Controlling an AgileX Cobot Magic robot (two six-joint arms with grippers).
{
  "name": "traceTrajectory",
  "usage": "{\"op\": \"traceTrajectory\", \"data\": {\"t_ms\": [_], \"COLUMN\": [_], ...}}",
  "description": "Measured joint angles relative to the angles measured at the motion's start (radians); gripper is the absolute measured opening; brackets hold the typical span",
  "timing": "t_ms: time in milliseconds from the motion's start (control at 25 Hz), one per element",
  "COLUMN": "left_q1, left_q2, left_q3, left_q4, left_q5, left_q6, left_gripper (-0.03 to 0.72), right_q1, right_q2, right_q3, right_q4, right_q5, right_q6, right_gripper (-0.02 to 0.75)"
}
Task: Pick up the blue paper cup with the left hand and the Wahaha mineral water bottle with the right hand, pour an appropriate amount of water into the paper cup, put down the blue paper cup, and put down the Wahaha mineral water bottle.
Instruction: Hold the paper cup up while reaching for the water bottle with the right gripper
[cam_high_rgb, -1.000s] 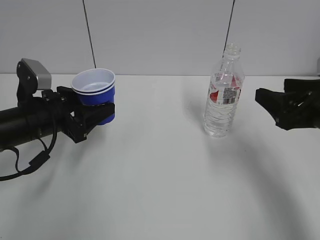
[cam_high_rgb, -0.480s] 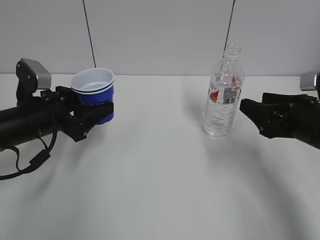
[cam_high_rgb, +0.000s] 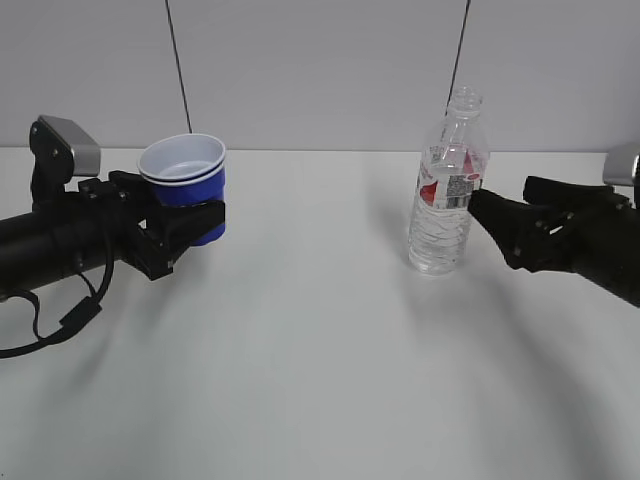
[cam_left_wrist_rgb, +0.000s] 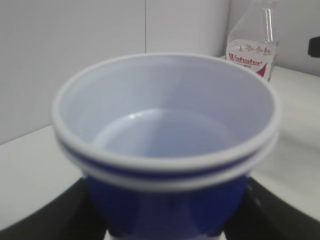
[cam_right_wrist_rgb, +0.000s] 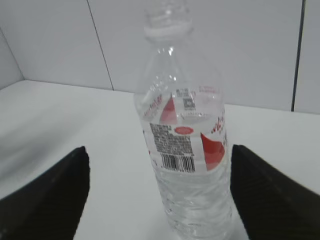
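Gripping the blue paper cup (cam_high_rgb: 184, 188) around its lower body, the left hand (cam_high_rgb: 190, 225) holds it upright above the tabletop's (cam_high_rgb: 320, 380) left side. Spread wide, the right hand's (cam_high_rgb: 505, 228) jaws flank the Wahaha mineral water bottle (cam_high_rgb: 448, 185), which stands upright toward the far right, ungrasped.

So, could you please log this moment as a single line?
left gripper: shut on blue paper cup, lifted | right gripper: open, beside clear ribbed plastic bottle | bottle: upright on white table

Royal blue paper cup (cam_high_rgb: 186, 189) white inside, clear bottle (cam_high_rgb: 446, 190) red-and-white label
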Motion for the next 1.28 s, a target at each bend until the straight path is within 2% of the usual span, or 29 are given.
{"op": "traceTrajectory", "data": {"t_ms": [480, 840, 1280], "left_q1": [0.0, 0.0, 0.0], "left_q2": [0.0, 0.0, 0.0], "left_q3": [0.0, 0.0, 0.0], "left_q4": [-0.001, -0.001, -0.009], "left_q5": [0.0, 0.0, 0.0], "left_q6": [0.0, 0.0, 0.0], "left_gripper": [0.469, 0.464, 0.461], "right_q1": [0.0, 0.0, 0.072], "right_q2": [0.136, 0.157, 0.159], "right_q3": [-0.095, -0.159, -0.217], "right_q4": [0.028, -0.008, 0.002], "right_q5": [-0.002, -0.005, 0.005], "right_q6": [-0.009, -0.009, -0.009], "right_gripper": [0.671, 0.671, 0.664]}}
